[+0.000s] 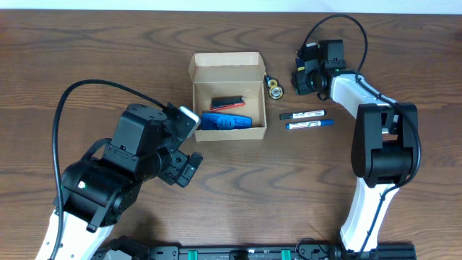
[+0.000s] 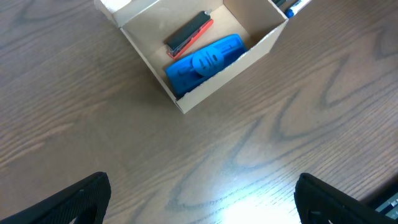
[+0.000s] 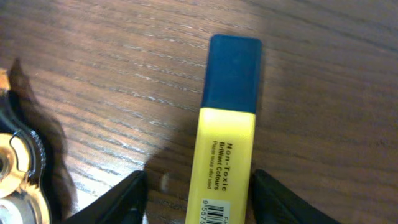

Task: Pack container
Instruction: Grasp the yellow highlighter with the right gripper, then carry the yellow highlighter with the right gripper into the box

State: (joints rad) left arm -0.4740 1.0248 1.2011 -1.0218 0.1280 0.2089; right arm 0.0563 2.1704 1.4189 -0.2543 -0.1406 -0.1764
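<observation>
The tan cardboard container (image 1: 195, 101) stands open at mid-table with its flap lid folded back. Inside lie a blue ribbed object (image 1: 225, 122) and a red and black object (image 1: 229, 102). Both also show in the left wrist view, the blue one (image 2: 205, 62) and the red and black one (image 2: 188, 34), inside the container (image 2: 230, 78). My left gripper (image 2: 202, 202) is open and empty over bare table, in front of the container. My right gripper (image 3: 199, 199) is open, with a yellow highlighter with a dark blue cap (image 3: 229, 137) lying between its fingers on the table.
Two markers, one black-capped (image 1: 302, 115) and one blue-capped (image 1: 309, 125), lie right of the container. A small round yellow and black object (image 1: 274, 89) sits by the container's right wall and shows at the left edge of the right wrist view (image 3: 15, 168).
</observation>
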